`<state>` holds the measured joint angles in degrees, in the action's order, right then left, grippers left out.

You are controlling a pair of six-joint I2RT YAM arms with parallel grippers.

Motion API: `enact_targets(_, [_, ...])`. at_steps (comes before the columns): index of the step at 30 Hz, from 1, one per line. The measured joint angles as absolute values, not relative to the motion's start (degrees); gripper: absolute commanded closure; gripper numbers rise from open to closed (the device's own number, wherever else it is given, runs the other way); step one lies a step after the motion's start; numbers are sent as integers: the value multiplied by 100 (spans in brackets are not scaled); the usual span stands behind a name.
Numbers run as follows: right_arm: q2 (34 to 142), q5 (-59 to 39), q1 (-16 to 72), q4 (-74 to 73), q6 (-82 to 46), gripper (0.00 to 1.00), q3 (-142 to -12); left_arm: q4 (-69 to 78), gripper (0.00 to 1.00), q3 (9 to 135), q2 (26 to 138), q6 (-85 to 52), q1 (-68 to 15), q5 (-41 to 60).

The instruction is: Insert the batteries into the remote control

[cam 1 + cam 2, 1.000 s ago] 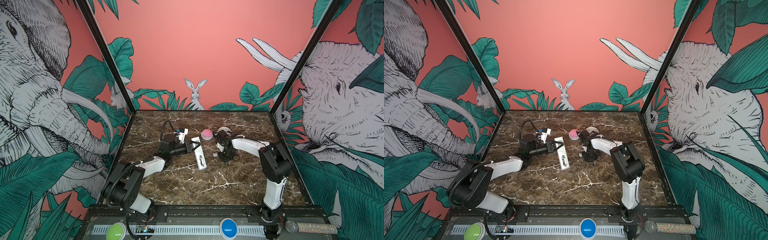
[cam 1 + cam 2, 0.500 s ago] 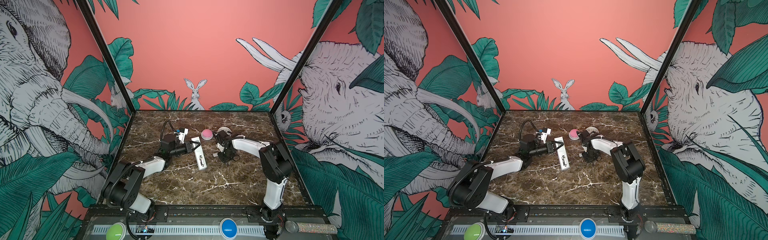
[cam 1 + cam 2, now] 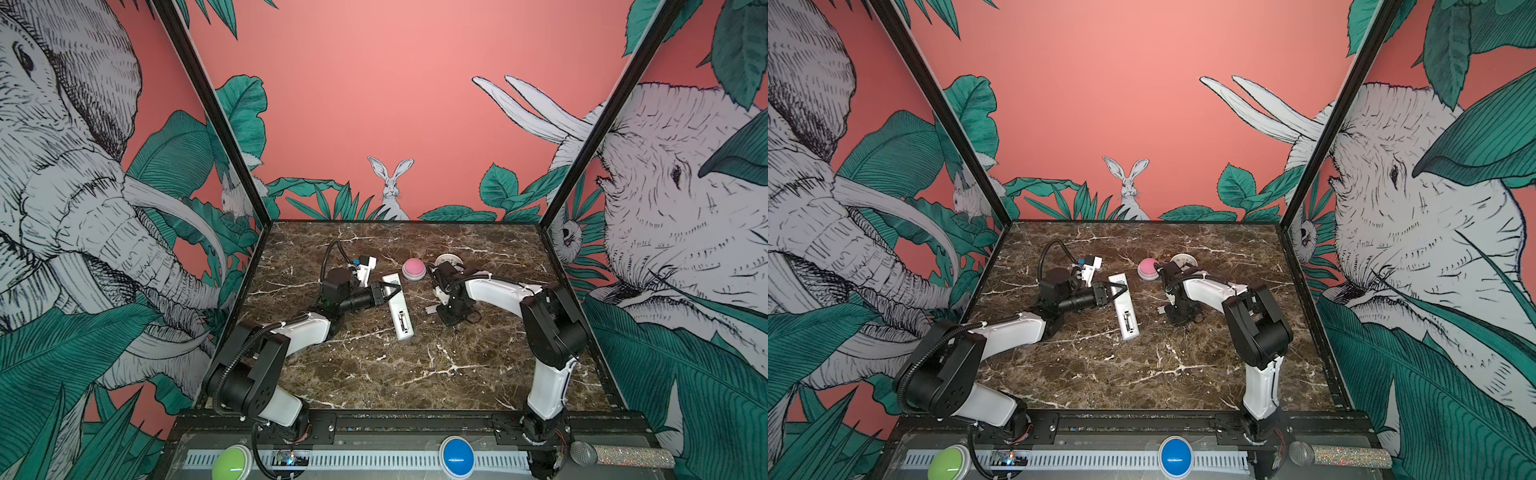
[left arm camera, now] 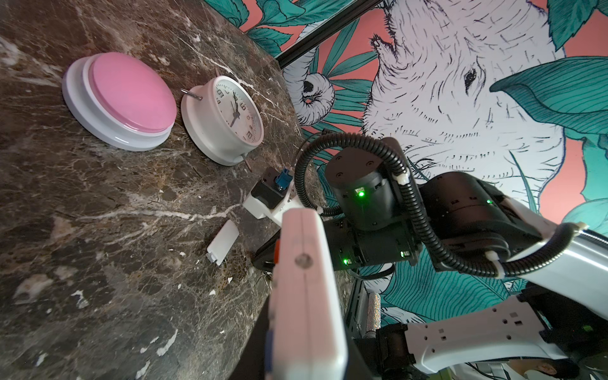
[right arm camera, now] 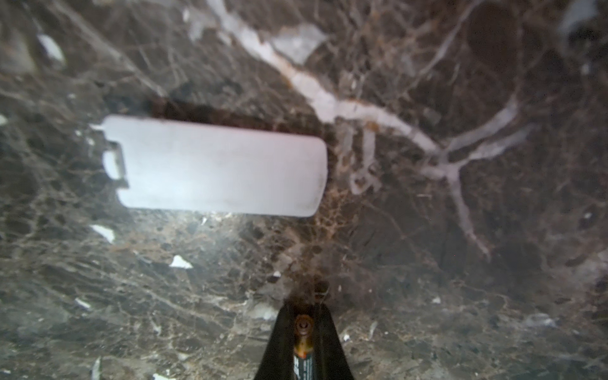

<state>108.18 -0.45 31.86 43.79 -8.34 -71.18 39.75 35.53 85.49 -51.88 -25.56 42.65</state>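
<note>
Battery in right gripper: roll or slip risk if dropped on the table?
Likely rolls: the battery is a slim cylinder, the table flat polished marble. Probably rigid; the right gripper pinches it without visible bending. Smooth-looking jacket may slip.

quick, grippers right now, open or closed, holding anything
left gripper: closed, holding the remote
right gripper: closed, holding a battery

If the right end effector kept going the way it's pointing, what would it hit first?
The right end effector points down, so probably the marble table, met by the tip of the battery it holds. The white battery cover lies beside that line, though depth is hard to judge.
</note>
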Motion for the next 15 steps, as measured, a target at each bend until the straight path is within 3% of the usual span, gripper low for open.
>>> enact_targets(15, [10667,-49,3693,4300,-108,96,-7043,3951,100,3551,8521,-5175,-2556,4263])
